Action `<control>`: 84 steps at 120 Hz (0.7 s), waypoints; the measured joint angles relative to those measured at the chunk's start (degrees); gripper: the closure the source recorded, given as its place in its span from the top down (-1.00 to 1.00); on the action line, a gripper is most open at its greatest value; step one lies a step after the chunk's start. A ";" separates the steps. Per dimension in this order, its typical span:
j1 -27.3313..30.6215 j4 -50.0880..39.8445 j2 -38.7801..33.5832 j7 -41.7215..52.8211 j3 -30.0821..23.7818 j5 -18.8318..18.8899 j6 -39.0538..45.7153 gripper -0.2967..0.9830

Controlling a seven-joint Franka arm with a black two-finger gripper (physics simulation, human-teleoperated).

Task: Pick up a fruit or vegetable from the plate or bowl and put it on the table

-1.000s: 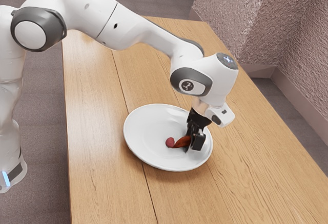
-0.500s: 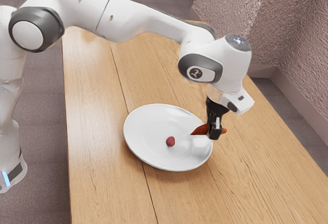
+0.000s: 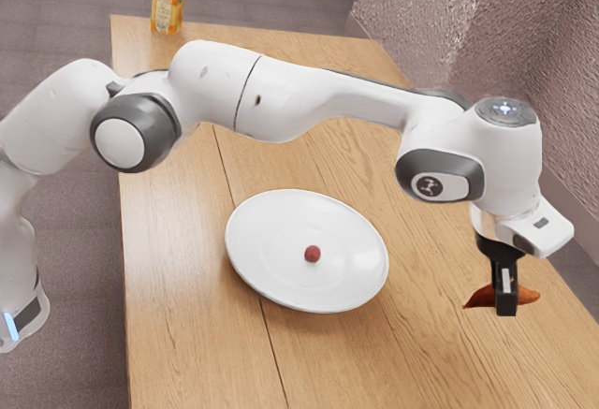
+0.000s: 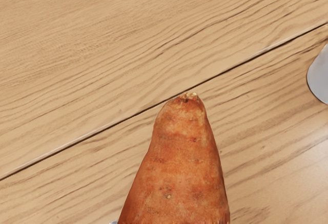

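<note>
The fingers [image 3: 506, 301] were clamped on the sweet potato [image 3: 481, 299], which was held crosswise above the table [image 3: 192, 334], clear of the plate [image 3: 245, 264] and on its exterior view's right side. A small, round, dark-red fruit [image 3: 313, 254] rested on the plate, near its middle. A yellow-and-green packet [image 3: 168, 7] stood upright, well apart from the plate, toward the exterior view's upper left.

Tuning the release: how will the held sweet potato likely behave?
The sweet potato is probably stiff: both ends jut from the gripper without sag. Its tapered end might let it slip. Rounded sides suggest it could rock once set down.
</note>
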 joint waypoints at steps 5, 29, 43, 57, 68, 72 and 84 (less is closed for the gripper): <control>-0.39 1.14 0.87 0.07 -0.01 0.04 0.35 -0.27; -0.96 1.94 0.99 0.57 0.00 -0.04 0.85 0.34; 0.18 1.25 -6.14 0.72 1.43 -0.09 -6.77 0.45; 4.23 0.86 -11.16 1.22 7.46 0.00 -17.77 0.50; 4.67 0.82 -12.76 1.59 9.04 0.00 -24.69 0.52; 4.70 0.82 -13.00 1.71 9.20 0.00 -26.63 0.52; 4.99 0.80 -13.52 2.91 12.06 -0.65 -30.82 0.53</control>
